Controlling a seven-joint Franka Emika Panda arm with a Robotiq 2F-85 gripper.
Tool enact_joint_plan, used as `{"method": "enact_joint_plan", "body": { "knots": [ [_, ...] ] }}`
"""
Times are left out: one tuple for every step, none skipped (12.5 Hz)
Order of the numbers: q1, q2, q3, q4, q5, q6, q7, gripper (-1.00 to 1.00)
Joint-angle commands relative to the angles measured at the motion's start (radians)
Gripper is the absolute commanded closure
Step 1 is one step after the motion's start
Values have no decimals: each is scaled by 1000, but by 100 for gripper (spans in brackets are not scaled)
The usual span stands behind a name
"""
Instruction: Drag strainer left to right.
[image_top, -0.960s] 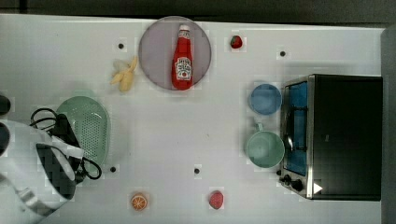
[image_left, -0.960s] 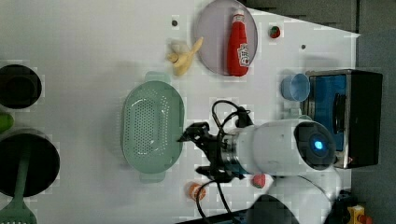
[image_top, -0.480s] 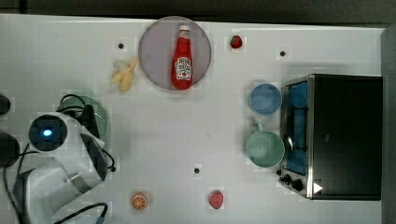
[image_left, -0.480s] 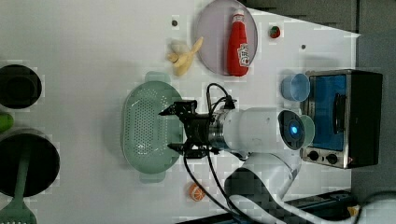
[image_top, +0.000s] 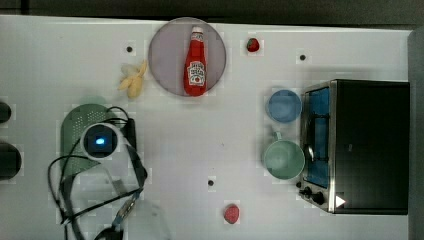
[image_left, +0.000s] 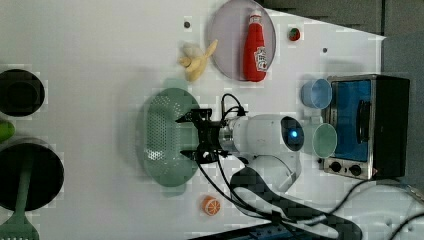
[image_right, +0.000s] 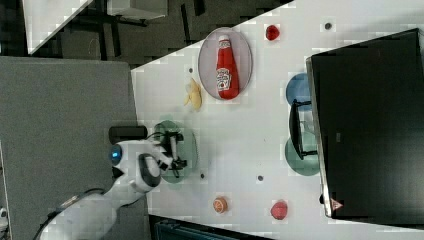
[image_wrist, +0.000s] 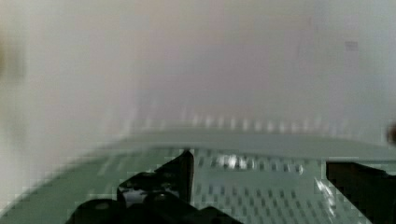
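Observation:
The strainer (image_left: 159, 135) is a pale mint-green oval basket with rows of tiny holes, lying on the white table at the top view's left. My gripper (image_left: 180, 136) hangs open over it, one finger on either side of its middle, near the rim on the left view's right. In the top view the arm's wrist (image_top: 100, 141) covers most of the strainer (image_top: 70, 127). In the wrist view the perforated inside of the strainer (image_wrist: 261, 191) fills the space between my two dark fingers (image_wrist: 175, 175). Nothing is held. The right view has the gripper (image_right: 176, 150) above the strainer (image_right: 192, 149).
A ketchup bottle (image_top: 195, 62) lies on a grey plate (image_top: 162, 55) with a banana (image_top: 132, 80) beside it. A blue mug (image_top: 284, 106), a mint-green mug (image_top: 283, 160) and a toaster oven (image_top: 360, 145) stand at the top view's right. A strawberry (image_top: 231, 213) and an orange slice (image_left: 211, 205) lie near the front edge.
The arm has come down over the strainer, bringing the gripper closer to the basket. The fingers stayed open. The strainer has shifted slightly to the left view's right.

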Motion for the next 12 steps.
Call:
{"method": "enact_joint_plan", "body": {
  "knots": [
    [67, -18, -46, 22, -1, 13, 44, -100],
    [77, -18, -61, 18, -1, 11, 45, -100],
    [79, -19, -74, 18, -2, 13, 45, -100],
    [79, -18, -88, 18, -2, 12, 44, -100],
    [78, -20, -102, 17, -2, 11, 44, -100],
    [77, -23, -117, 11, -2, 10, 42, -100],
    [76, -27, -132, 7, -3, 12, 36, -100],
    [75, -29, -149, 5, -3, 11, 36, -100],
    [75, -31, -164, 5, -3, 11, 36, -100],
    [74, -35, -180, 4, -3, 11, 36, -100],
    [74, -39, -195, 2, -3, 9, 36, -100],
    [73, -44, -209, -1, -3, 9, 33, -100]
  ]
}}
